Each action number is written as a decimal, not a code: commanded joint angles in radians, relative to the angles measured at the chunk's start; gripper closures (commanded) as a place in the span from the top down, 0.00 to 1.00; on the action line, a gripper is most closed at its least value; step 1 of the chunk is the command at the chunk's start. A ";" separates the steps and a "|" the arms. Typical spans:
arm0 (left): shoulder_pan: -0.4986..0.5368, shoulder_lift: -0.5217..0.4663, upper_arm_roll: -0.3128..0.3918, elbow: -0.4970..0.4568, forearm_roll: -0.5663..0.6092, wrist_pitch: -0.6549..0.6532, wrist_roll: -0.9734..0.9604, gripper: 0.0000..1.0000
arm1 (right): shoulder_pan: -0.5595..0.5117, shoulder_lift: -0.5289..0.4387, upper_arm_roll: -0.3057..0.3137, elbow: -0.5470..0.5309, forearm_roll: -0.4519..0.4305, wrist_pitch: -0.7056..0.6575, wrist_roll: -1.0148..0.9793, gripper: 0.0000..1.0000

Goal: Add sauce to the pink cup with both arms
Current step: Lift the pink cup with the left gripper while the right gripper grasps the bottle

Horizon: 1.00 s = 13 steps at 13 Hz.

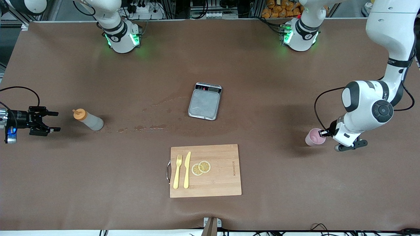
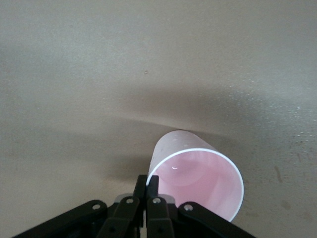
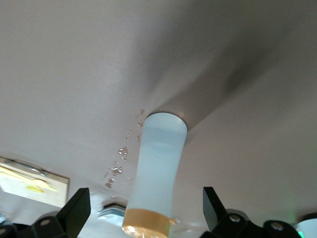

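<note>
Sauce bottle point(image 1: 89, 120): upright on the brown table point(image 1: 262, 82), toward the right arm's end; translucent body, orange nozzle cap; wet spots on the table beside its base.
Right gripper point(image 1: 49, 121): well above the table near its end edge, just beside the sauce bottle, apart from it; fingers point(image 3: 77, 210) spread wide, nothing held; in the right wrist view, bottle point(image 3: 156, 178) centred between the two fingers, untouched.
Pink cup point(image 1: 315, 136): upright on the table toward the left arm's end; rim round, inside bare.
Left gripper point(image 1: 325, 133): at the cup's rim; fingers point(image 2: 140, 191) pinched on the cup point(image 2: 195, 178) wall, one inside, one outside.
Scale point(image 1: 204, 101): mid-table, grey plate bare.
Cutting board point(image 1: 223, 173): nearer the front camera than the scale; carries fork point(image 1: 177, 171), knife point(image 1: 187, 169), two lemon slices point(image 1: 200, 167).
</note>
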<state>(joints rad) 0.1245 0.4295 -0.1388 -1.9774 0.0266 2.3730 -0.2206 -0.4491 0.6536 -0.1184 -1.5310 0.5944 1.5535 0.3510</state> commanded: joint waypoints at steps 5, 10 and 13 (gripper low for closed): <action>0.001 -0.132 -0.154 0.009 0.023 -0.151 -0.078 0.00 | -0.094 0.164 0.017 0.029 0.220 -0.173 0.206 1.00; -0.016 -0.157 -0.362 0.005 0.026 -0.156 -0.321 0.00 | -0.145 0.288 0.019 0.025 0.331 -0.242 0.207 1.00; -0.143 -0.150 -0.381 0.015 0.027 -0.156 -0.504 0.00 | -0.134 0.304 0.020 0.017 0.360 -0.282 0.218 1.00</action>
<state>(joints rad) 0.0398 0.2857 -0.5196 -1.9647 0.0269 2.2209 -0.6248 -0.5786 0.9476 -0.1138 -1.5301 0.9219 1.3107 0.5375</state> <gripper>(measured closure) 0.974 0.000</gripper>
